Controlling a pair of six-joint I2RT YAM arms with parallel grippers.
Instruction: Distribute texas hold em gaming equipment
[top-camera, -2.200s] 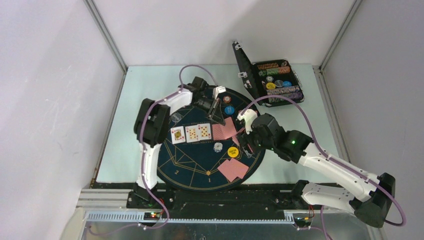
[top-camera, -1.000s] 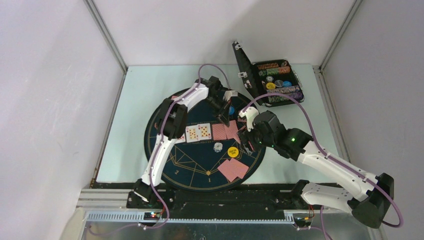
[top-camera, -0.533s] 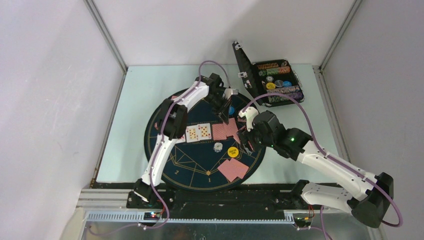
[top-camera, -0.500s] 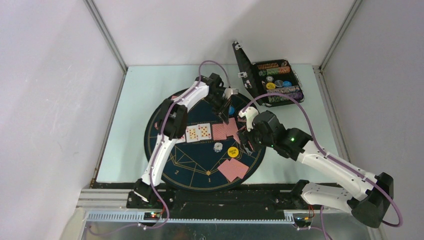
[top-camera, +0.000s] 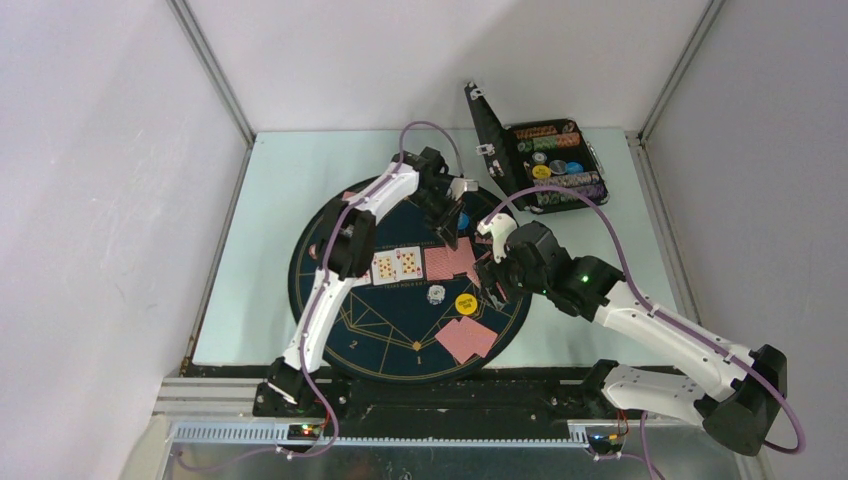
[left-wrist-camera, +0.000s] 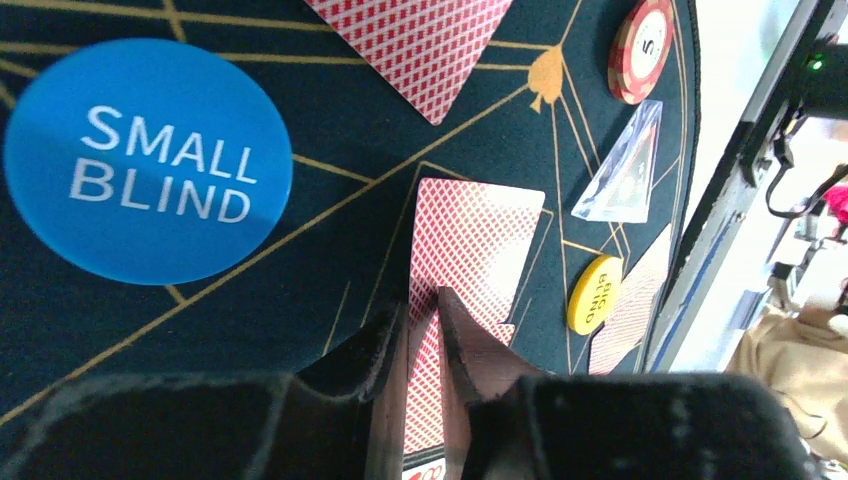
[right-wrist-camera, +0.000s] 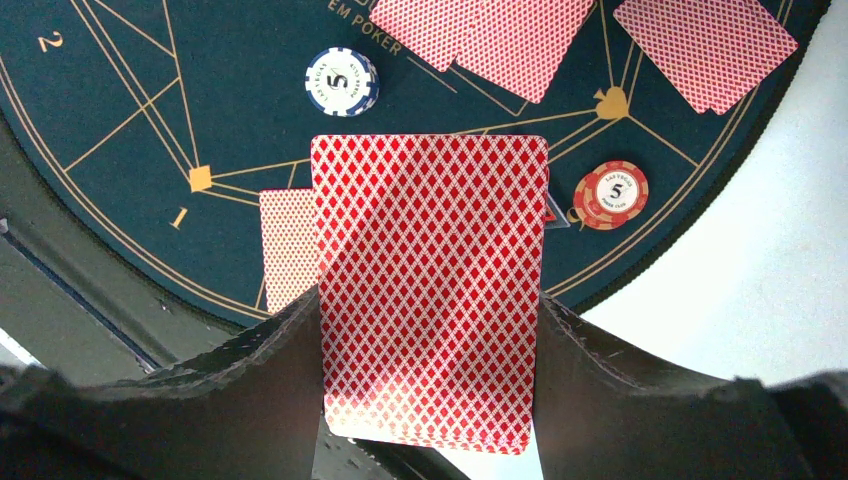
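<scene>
My left gripper is over the mat's centre row, its jaws nearly together on the far-left edge of a red-backed card. My right gripper is shut on a red-backed deck, held above the mat's right side. Two face-up cards show beside the face-down ones; the arm hides the row's left end. The blue small-blind disc, the yellow big-blind disc, a red chip, a white-blue chip and a clear triangular marker lie on the mat.
The round dark-blue mat carries more face-down cards at its near side. The open black case with chip rows stands at the back right. The left arm reaches over the mat's left half, the right arm over its right half.
My left arm has reached right and farther out, and its gripper has come down over the face-down cards in the row. It has barely moved in the last second. The right gripper holds still.
</scene>
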